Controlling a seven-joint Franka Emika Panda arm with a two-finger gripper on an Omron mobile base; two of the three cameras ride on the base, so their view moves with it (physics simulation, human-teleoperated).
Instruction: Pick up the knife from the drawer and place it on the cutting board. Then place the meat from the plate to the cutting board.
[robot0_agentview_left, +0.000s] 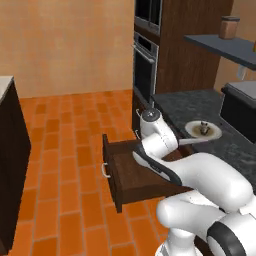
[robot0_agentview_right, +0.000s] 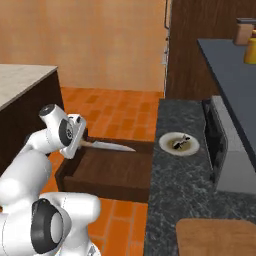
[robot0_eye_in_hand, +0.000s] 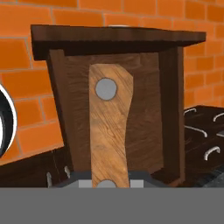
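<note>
One knife (robot0_agentview_right: 107, 146), one open drawer (robot0_agentview_right: 107, 172), one plate (robot0_agentview_right: 179, 144), one piece of meat (robot0_agentview_right: 180, 142) and one cutting board (robot0_agentview_right: 215, 237) are in sight. In the right base view the gripper (robot0_agentview_right: 82, 141), at middle left, is clamped on the knife's handle; the silvery blade sticks out level toward the right, above the drawer's dark interior. In the hand view the tan handle (robot0_eye_in_hand: 109, 131), with two grey rivets, rises from the bottom centre, with the drawer box behind it and orange floor tiles (robot0_eye_in_hand: 26, 65) beyond.

The drawer holds nothing else that I can see. The plate sits on the dark speckled counter (robot0_agentview_right: 175, 195) at centre right with the meat at its middle. The cutting board lies bare at the lower right corner, near the counter's front edge. A toaster oven (robot0_agentview_right: 227, 150) stands right of the plate. The tiled floor left of the drawer is open.
</note>
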